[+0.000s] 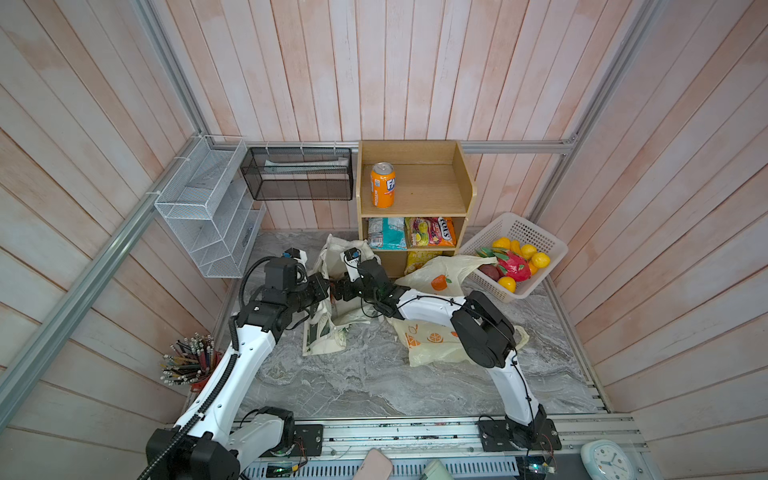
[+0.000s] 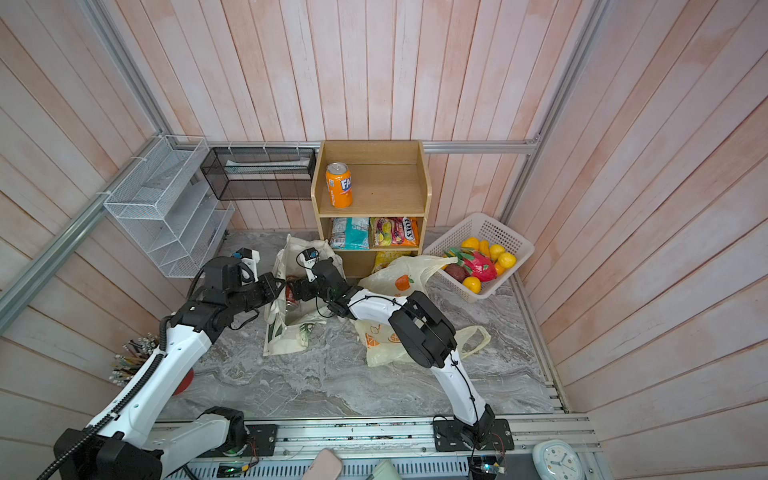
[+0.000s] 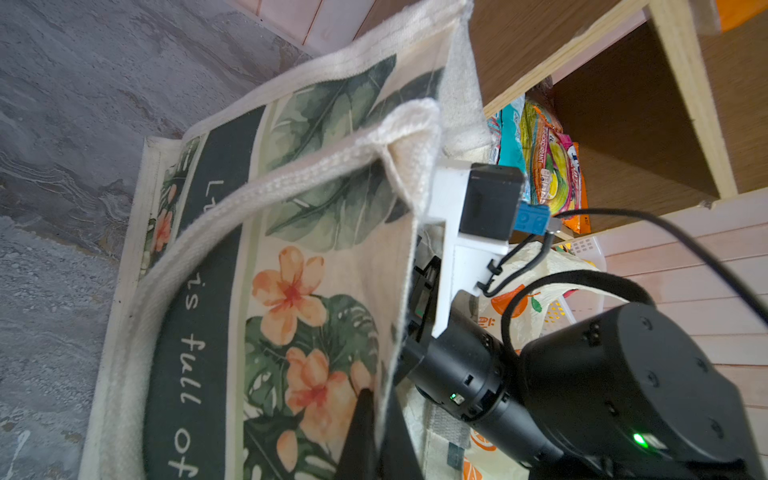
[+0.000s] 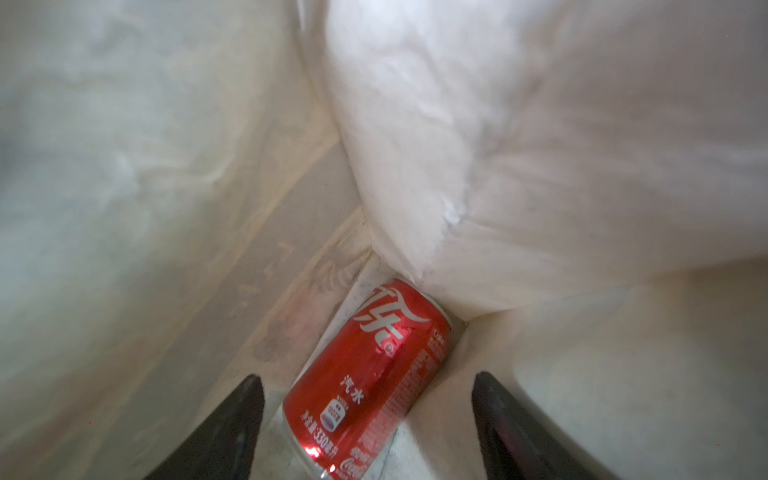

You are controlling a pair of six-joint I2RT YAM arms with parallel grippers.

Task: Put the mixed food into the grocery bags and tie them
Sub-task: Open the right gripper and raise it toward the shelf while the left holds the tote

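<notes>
The cream canvas tote [image 1: 328, 332] [image 3: 291, 208] stands open on the marble table. My left gripper [image 3: 380, 419] [image 1: 326, 291] is shut on its top edge; cloth shows between the fingers. Reaching into the tote, my right gripper [image 4: 365, 376] [image 2: 293, 286] is open. The red drink can [image 4: 374, 374] [image 2: 292, 295] lies on its side at the tote's bottom between the spread fingers, with a gap on each side. The teal-and-white snack packet [image 1: 386, 232] [image 3: 509, 137] sits on the shelf's middle level. A pale-yellow plastic bag [image 1: 432, 345] printed with oranges lies under the right arm.
A wooden shelf [image 1: 457, 195] holds an orange soda can [image 1: 382, 185] and an orange-red chip packet [image 1: 430, 232]. The orange-print plastic bag [image 1: 444, 276] reaches toward a white basket [image 1: 519, 232] of fruit. Wire racks [image 1: 203, 208] hang at the left; a pencil cup [image 1: 189, 361] stands below.
</notes>
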